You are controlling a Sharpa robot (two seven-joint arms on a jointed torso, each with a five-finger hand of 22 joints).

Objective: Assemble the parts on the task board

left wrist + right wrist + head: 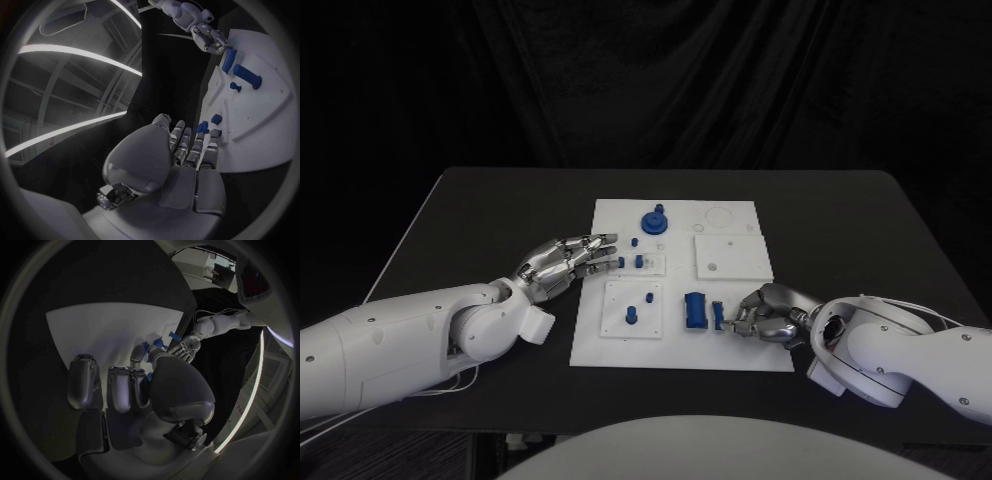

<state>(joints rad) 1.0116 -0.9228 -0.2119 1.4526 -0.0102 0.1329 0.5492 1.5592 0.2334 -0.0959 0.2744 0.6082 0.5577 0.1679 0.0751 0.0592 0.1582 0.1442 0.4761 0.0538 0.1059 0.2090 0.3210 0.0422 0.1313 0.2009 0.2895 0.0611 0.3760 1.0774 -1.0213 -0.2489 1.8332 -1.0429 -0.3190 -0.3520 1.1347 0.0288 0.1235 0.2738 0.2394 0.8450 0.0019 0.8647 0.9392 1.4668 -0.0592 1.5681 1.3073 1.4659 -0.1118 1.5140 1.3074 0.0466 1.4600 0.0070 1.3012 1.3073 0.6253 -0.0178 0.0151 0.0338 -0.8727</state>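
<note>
A flat white rectangular task board (733,355) is laid at the middle of the black table. On it, a round blue knob-like part (653,221) is stood near the far edge, small blue pegs (630,261) are set left of centre, and an oblong blue block (695,309) is lain near the front.

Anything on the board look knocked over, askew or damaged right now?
Nothing stands out. The task board lies flat and square to the table, blue parts upright or resting in place. The left hand hovers at its left edge; the right hand sits beside a small blue piece.
</note>
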